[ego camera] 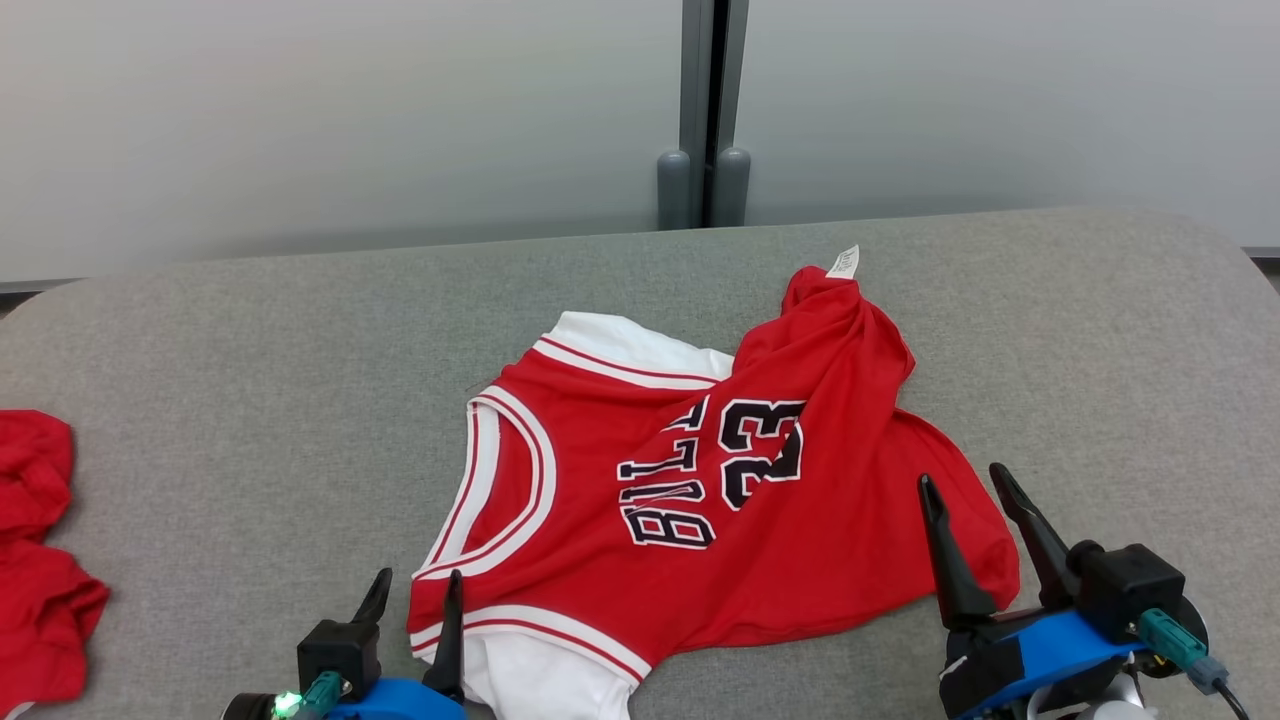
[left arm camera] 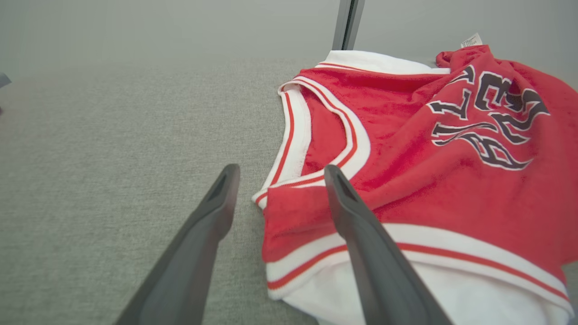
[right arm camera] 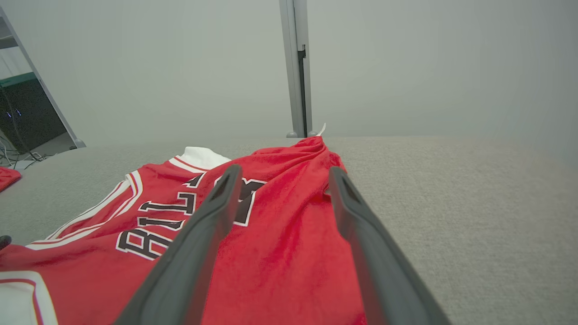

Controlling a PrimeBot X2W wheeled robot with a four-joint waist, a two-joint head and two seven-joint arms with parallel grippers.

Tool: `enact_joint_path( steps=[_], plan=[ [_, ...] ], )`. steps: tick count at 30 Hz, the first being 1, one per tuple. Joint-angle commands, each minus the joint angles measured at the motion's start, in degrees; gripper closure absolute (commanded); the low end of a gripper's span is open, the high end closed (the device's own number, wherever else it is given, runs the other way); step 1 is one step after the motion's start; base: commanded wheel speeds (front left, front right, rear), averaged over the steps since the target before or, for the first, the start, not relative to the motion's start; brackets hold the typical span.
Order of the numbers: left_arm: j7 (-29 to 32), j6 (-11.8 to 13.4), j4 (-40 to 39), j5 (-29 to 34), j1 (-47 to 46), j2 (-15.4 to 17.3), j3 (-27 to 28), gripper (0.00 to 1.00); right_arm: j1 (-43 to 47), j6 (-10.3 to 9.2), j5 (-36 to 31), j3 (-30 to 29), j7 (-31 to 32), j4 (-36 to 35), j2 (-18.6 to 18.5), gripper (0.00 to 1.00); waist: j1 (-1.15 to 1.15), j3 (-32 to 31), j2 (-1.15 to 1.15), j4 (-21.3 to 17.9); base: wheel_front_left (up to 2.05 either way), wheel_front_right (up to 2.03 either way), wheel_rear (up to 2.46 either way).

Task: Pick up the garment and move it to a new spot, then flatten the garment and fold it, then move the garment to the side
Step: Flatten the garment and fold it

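Cloth of a grey woven weave covers the broad table (ego camera: 250,330), whose far corners are rounded. Behind it stands a pale, plain wall (ego camera: 300,120), split by a narrow grey upright post (ego camera: 705,100) that ends in two rounded feet at the table's far edge. In the right wrist view, dark shelving (right arm camera: 27,122) stands off to the left of the room.

At the table's middle lies the red sleeveless jersey with white-striped trim and black lettering and numbers (ego camera: 620,470). It is rumpled, not flat. Its far right part is bunched into a ridge, and a small white label (ego camera: 843,262) sticks out at the far tip. White fabric shows at its near and far edges. Well apart from it, at the table's left edge, sits a crumpled red cloth (ego camera: 35,560).

The left gripper (ego camera: 417,578) is low at the near edge, fingers pointing away and spread wide, gripping nothing. One finger is over the jersey's near left corner, the other over bare table. The right gripper (ego camera: 960,475) is at the jersey's near right side, fingers leaning slightly left. It too is spread wide and empty, with red fabric showing between its fingers. Neither one touches the cloth.
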Motion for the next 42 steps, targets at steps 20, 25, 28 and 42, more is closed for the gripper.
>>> enact_joint_path(
  steps=[20, 25, 28, 42],
  plan=[
    [1.53, -1.75, 14.44, -5.77, -12.75, 0.83, -4.06, 1.00, -2.83, 0.02, 0.62, -0.19, -1.33, 2.16, 0.20, 0.00, 0.00, 2.59, 0.00, -1.33, 0.00, 0.00, 0.00],
    [0.20, -1.18, 11.26, -5.68, -16.18, 2.23, -3.48, 1.00, -3.61, 0.02, 0.77, -0.18, -1.80, 2.47, 0.02, 0.00, 0.00, 3.21, 0.00, -1.82, 0.00, 0.00, 0.00],
    [-0.07, -1.11, 10.10, -5.99, -17.65, 3.61, -2.62, 1.00, -3.82, 0.02, 0.88, -0.10, -2.06, 2.87, 0.04, 0.00, 0.00, 3.76, 0.00, -2.54, 0.00, 0.00, 0.00],
    [-0.59, -0.15, 15.50, -7.35, -20.46, 5.21, -0.47, 0.00, -5.53, 0.02, 1.62, 0.14, -3.34, 5.49, -0.27, 0.00, 0.00, 5.50, 0.00, -5.60, 0.00, 0.00, 0.00]
  ],
)
